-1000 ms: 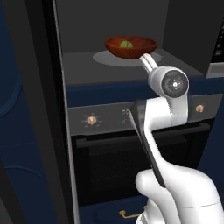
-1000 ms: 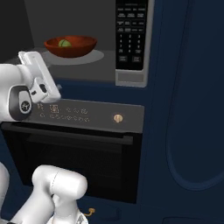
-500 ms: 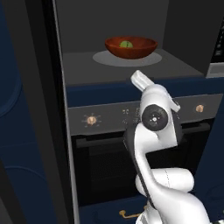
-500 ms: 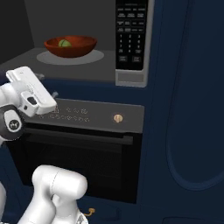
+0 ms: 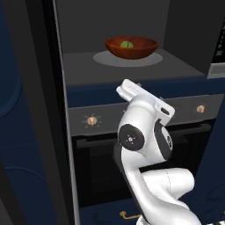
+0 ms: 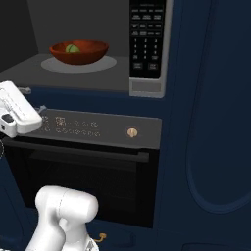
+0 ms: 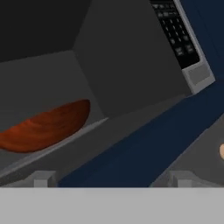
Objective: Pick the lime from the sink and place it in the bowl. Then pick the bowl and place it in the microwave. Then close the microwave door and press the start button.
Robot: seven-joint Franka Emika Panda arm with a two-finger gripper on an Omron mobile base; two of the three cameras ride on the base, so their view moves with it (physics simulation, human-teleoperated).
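Now we see the wide reddish-brown glossy wooden bowl (image 5: 131, 47) on the round grey turntable (image 5: 127, 59) inside the built-in dark grey microwave (image 5: 132, 39), with the small yellow-green lime (image 5: 127, 44) in it. Since a second ago the white arm has pulled back and dropped: its hand was up near the bowl, now the two-finger gripper (image 7: 112, 180) sits low in front of the oven's grey control strip (image 6: 98, 128), well apart from the bowl. Its jaws stand wide and hold nothing. The bowl and lime have not shifted. We judge the placing steps done, so closing the microwave door and pressing start on the black control panel (image 6: 147, 39) remain. The tall dark panel at the left of the left base view may be the door, but we cannot tell.
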